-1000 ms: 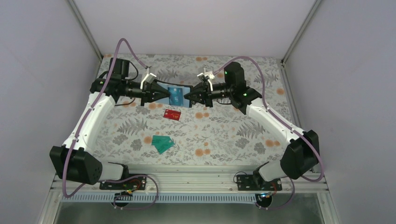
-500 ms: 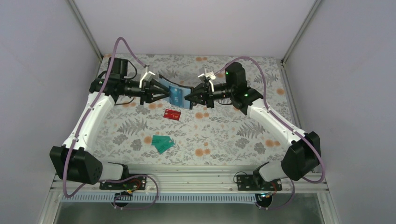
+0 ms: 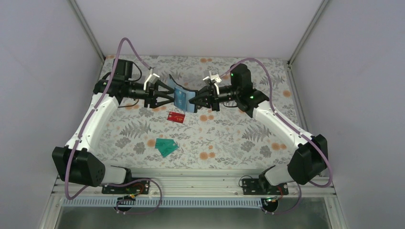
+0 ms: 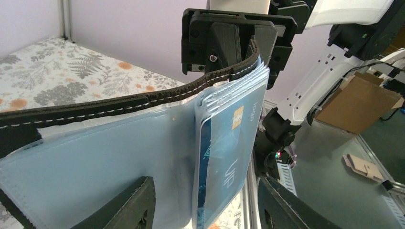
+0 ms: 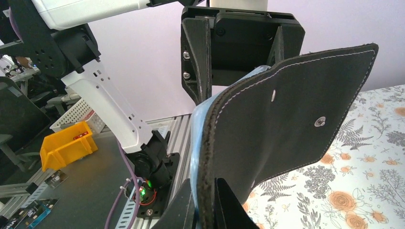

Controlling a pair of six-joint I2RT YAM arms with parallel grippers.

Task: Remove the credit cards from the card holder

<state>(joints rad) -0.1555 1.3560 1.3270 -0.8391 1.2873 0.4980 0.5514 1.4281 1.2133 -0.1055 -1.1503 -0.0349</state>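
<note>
The card holder (image 3: pixel 184 99) hangs in the air between the two arms, with my right gripper (image 3: pixel 195 100) shut on its right edge. In the right wrist view both fingers pinch the black stitched card holder (image 5: pixel 286 109) near its fold, where the right gripper (image 5: pixel 206 210) sits. My left gripper (image 3: pixel 165 94) stands open just left of it. Seen from the left wrist, the left gripper (image 4: pixel 205 207) straddles a blue credit card (image 4: pixel 224 157) tucked in a clear pocket, touching nothing. A red credit card (image 3: pixel 176 117) and two teal-green ones (image 3: pixel 165 147) lie on the floral table.
Grey walls close in the floral table (image 3: pixel 239 138) at left, right and back. The aluminium rail (image 3: pixel 200 180) with both arm bases runs along the near edge. The two grippers face each other closely above the back middle.
My left gripper has opened and let go of the card holder's left end. The holder, earlier stretched flat between both grippers, now curls and hangs from the right gripper alone.
</note>
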